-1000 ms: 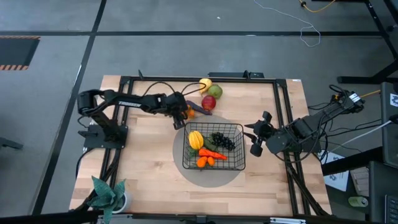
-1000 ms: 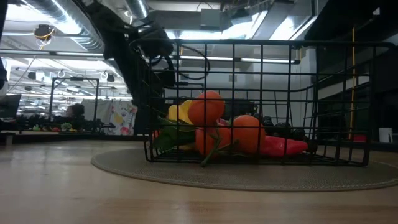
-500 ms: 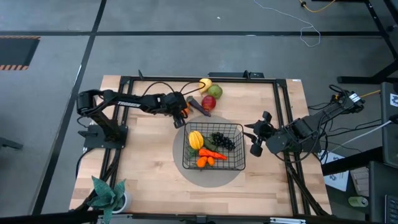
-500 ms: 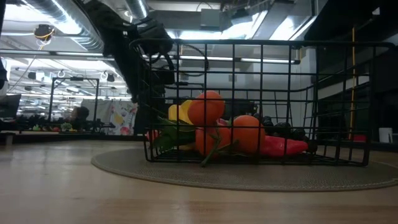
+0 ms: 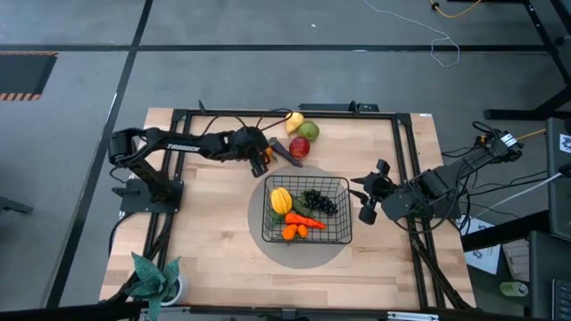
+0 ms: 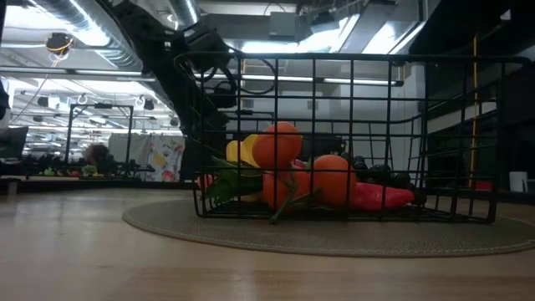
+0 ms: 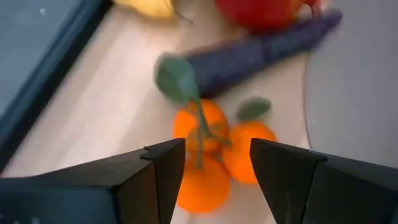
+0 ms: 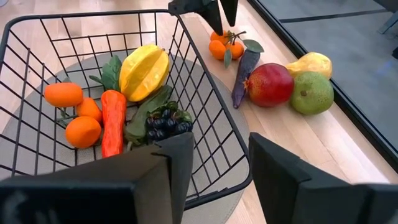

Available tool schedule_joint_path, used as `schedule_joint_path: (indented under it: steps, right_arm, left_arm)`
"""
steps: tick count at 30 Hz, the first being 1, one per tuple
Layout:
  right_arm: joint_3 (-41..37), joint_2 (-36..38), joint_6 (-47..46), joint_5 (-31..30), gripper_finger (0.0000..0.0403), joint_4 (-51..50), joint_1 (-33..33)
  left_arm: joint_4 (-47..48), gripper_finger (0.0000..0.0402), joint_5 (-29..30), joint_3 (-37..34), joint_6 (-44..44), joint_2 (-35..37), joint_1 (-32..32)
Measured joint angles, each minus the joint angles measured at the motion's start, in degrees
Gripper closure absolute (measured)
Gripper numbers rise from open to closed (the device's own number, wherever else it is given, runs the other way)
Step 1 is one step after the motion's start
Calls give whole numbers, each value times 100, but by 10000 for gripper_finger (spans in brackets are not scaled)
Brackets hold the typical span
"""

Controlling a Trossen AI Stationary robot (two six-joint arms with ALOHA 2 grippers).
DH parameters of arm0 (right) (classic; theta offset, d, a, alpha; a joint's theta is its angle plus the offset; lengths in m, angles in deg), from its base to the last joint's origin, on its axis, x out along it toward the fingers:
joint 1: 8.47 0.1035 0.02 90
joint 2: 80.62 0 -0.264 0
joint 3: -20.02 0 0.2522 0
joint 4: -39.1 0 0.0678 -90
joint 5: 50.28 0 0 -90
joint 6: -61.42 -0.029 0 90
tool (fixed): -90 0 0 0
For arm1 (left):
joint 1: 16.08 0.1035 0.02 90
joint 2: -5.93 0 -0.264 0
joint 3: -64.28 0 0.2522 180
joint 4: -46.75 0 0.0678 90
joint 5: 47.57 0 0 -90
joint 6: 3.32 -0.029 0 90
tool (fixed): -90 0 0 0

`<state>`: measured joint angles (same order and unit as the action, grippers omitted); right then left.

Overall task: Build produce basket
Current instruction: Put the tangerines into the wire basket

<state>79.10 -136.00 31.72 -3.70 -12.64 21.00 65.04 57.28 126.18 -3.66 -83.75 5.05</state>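
Surface: pale wooden tabletop [image 5: 210,232] in a black frame, grey floor around it.
Landmark: black wire-mesh rectangular basket [image 5: 306,235] on a round grey mat [image 6: 167,221], mid-table.
Already in the basket: yellow ridged fruit [image 8: 143,71], dark bunch of grapes [image 8: 163,122], orange carrot [image 8: 112,121] and small loose oranges [image 8: 81,130] (green leaves among them).
Still outside the basket: leafy cluster of small oranges [image 7: 214,155], long purple eggplant [image 7: 249,56], red apple [image 8: 270,84], green apple [image 8: 312,93] and yellow pear [image 8: 313,63], all beyond its far side.
Left gripper [image 5: 265,157]: just off the basket's far-left corner, poised over the orange cluster, fingers spread either side of it and not yet closed on anything.
Right gripper [image 5: 369,194]: waits just beside the basket's right wall, fingers apart, empty.
Step in hand: lining up to pick the orange cluster, judging by the wrist view.
Next move calls for: dropping a little lower, closing on the oranges rather than the leaf stem, then lifting over the basket's rim.
Change from a second ago: left gripper has slid further from the basket, toward the eggplant; right arm unchanged.
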Motion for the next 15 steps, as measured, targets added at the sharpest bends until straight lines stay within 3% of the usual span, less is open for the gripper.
schedule_joint_path:
  steps: [15]
  right_arm:
    - [2,0,17,-3,257,15,1]
  left_arm:
    - [-505,230,-681,9,-24,-514,440]
